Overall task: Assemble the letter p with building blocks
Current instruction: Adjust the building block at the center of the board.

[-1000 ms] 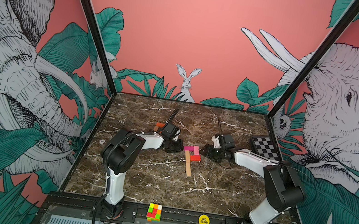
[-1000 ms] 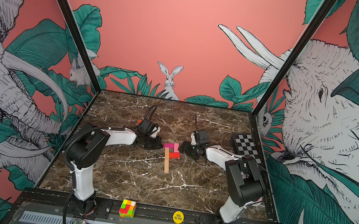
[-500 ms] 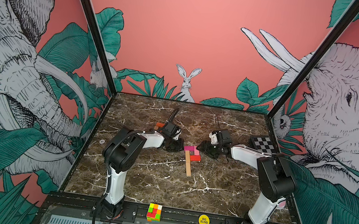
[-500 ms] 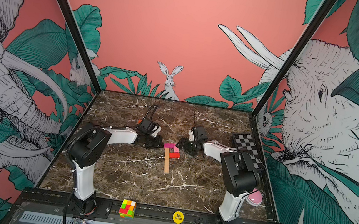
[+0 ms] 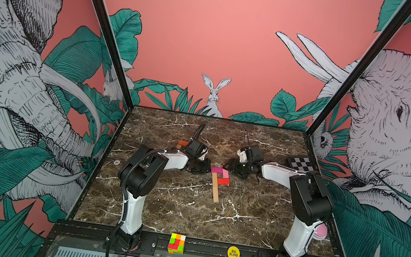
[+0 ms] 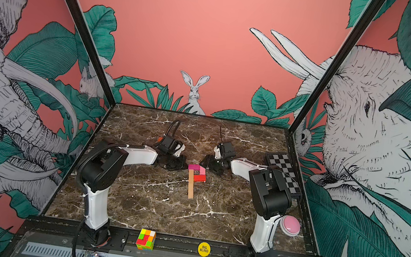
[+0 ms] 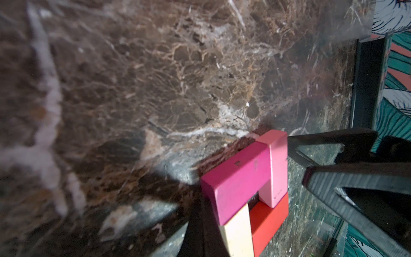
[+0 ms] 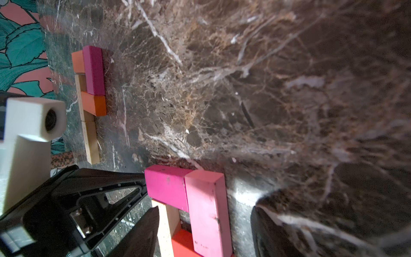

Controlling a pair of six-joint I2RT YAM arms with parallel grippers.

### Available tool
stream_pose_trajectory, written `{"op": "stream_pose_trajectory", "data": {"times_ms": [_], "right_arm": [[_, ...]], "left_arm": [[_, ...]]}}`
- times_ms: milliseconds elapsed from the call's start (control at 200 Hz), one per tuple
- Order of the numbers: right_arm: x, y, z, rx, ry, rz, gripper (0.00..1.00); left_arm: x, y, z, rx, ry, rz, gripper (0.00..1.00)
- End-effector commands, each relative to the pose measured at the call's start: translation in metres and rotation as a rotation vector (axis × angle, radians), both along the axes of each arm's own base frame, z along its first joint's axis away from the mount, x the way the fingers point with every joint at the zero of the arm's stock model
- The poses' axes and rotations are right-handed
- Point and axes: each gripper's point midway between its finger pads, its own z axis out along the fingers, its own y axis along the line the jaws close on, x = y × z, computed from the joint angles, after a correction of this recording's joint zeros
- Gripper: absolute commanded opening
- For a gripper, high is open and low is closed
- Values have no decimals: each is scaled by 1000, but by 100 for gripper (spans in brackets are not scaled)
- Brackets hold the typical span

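Brown marble table (image 5: 160, 210), jungle-mural walls (image 5: 211, 40); blocks (image 5: 220, 176) form a P mid-table; left gripper (image 5: 207, 168) pressed together, tip against them; right gripper (image 5: 229, 165) spread, just beside; spare blocks (image 5: 182, 145) mostly hidden behind left arm (image 5: 172, 158)
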Motion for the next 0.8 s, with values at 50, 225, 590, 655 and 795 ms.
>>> {"op": "stream_pose_trajectory", "data": {"times_ms": [50, 225, 590, 655, 795], "right_arm": [[5, 3, 0, 8, -6, 11, 66], [6, 4, -2, 10, -2, 15, 66], [7, 5, -5, 11, 5, 15, 66], [7, 5, -5, 10, 6, 14, 66], [9, 7, -6, 13, 8, 20, 66]], "left_arm": [[-11, 12, -25, 62, 63, 7, 1], [-13, 13, -27, 63, 67, 7, 1], [-15, 14, -30, 63, 74, 11, 2], [-15, 14, -29, 62, 73, 13, 2], [-15, 14, -28, 62, 71, 16, 2]]}}
